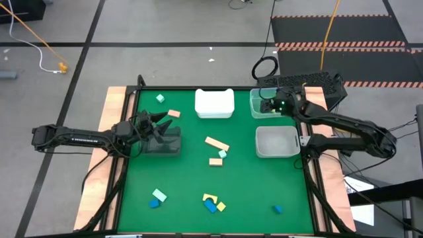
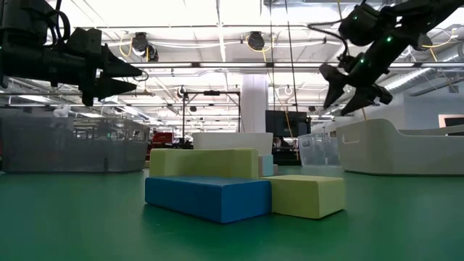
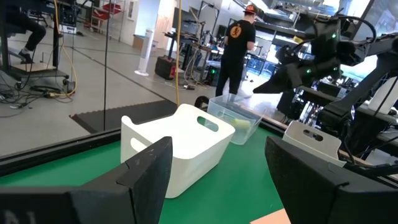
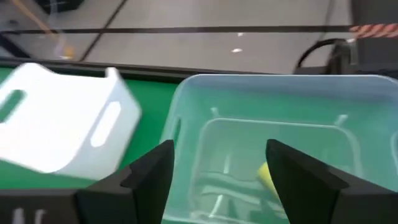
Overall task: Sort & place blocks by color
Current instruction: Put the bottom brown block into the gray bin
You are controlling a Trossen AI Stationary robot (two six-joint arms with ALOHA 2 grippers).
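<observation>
A: Right gripper (image 4: pixel 214 180) over the clear bin (image 4: pixel 280 99), fingers spread, empty. Yellow block (image 4: pixel 266 176) lies inside.
B: Left gripper (image 1: pixel 156 125)?
A: Spread wide above the dark bin (image 1: pixel 166 144). White bin (image 1: pixel 214 104) contents hidden; blocks (image 1: pixel 213 203) scattered on tabletop (image 1: pixel 192 178).

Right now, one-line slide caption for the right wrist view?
Right gripper, fingers apart, hovers over the clear bin holding a yellow block, white bin beside it.
</observation>
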